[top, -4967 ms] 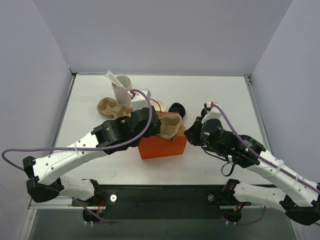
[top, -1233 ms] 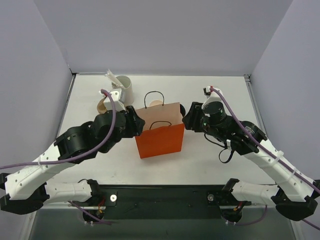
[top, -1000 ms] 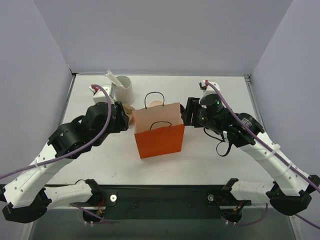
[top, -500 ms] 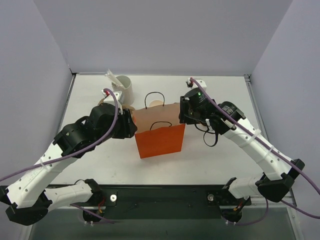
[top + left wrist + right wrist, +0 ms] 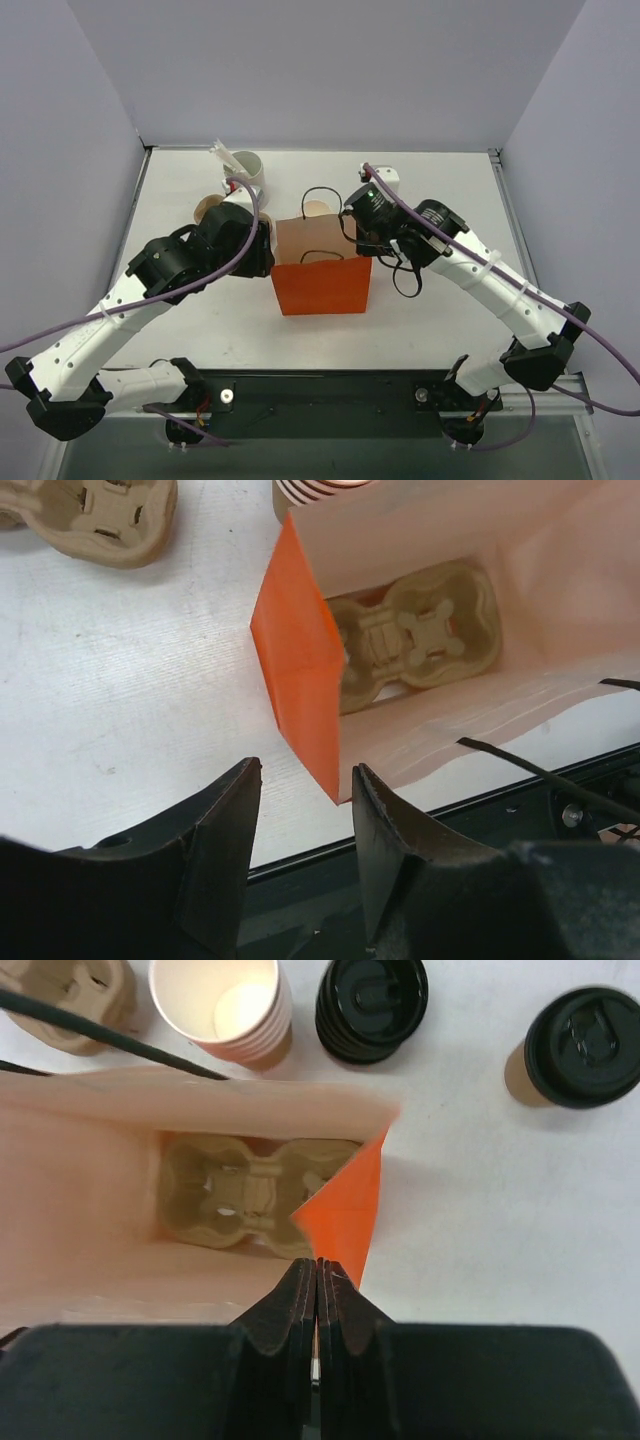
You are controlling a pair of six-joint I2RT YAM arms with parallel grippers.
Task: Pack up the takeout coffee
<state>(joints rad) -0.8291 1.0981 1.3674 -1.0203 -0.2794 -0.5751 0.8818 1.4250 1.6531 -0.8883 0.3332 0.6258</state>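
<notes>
right hand [image 5: 317, 1280] pinches the orange bag [image 5: 350, 1215]; takeout coffee [image 5: 578, 1052] stands outside.

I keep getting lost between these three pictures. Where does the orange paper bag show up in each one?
Top external: the orange bag stands open in the middle of the table, between the two arms.
Left wrist: it fills the right side, with its orange corner at centre.
Right wrist: it fills the left and centre, with its orange corner just right of centre.
Shared landmark: the stack of lidless cups just beyond the bag, seen at the top of both wrist views.
</notes>
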